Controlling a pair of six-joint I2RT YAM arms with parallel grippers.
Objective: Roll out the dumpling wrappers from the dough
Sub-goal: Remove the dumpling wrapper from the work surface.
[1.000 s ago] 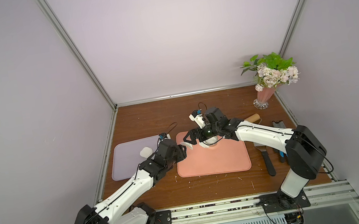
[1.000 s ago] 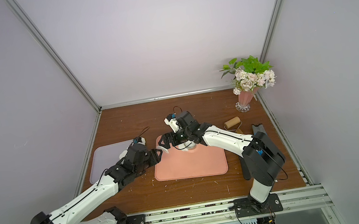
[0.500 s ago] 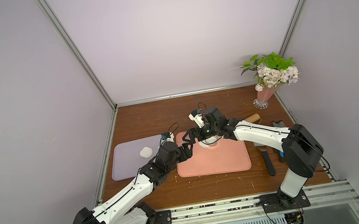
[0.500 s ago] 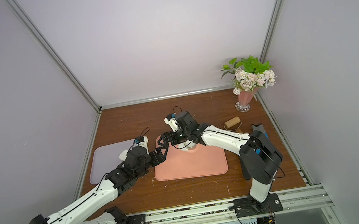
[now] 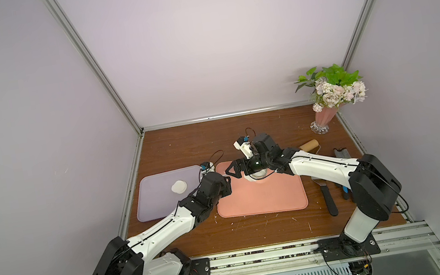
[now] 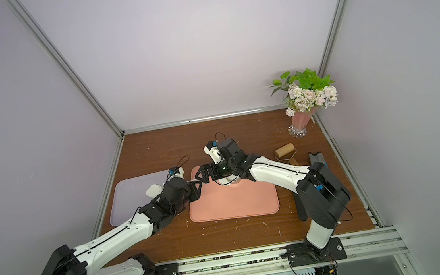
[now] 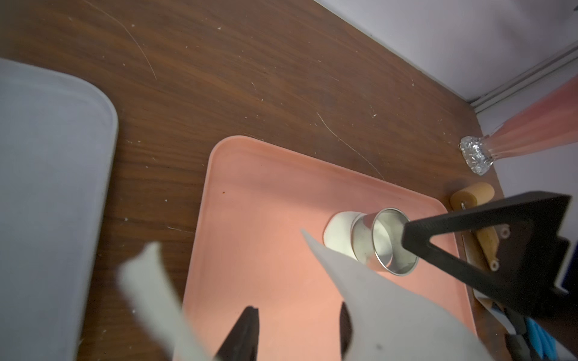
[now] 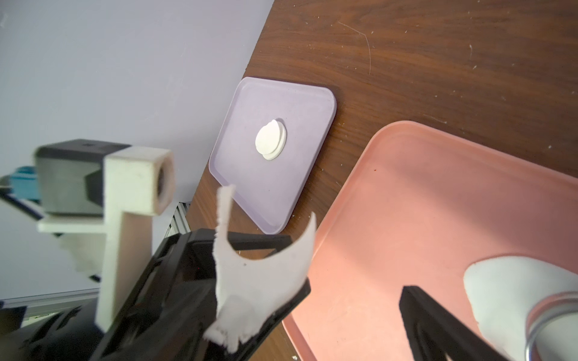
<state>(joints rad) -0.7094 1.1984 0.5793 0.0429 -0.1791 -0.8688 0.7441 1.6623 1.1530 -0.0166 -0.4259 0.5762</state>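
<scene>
The left gripper pinches a ragged dough scrap with a curved notch and holds it clear of the desk, at the edge of the pink tray that faces the lavender tray. In the left wrist view its fingertips are not fully together, and the scrap's two horns stick out past them.

The right gripper hangs just beside it over the pink tray, jaws spread wide. In both top views its fingers point toward the left gripper.

Under the right arm's wrist, a piece of the dough lies flat on the pink tray. The steel ring cutter stands on it, and white dough shows past one side of the ring.

The dumpling wrappers sit in a small stack near the middle of the lavender tray, well apart from both grippers.

A tan wooden roller lies on the desk beyond the pink tray, near the vase of flowers.
</scene>
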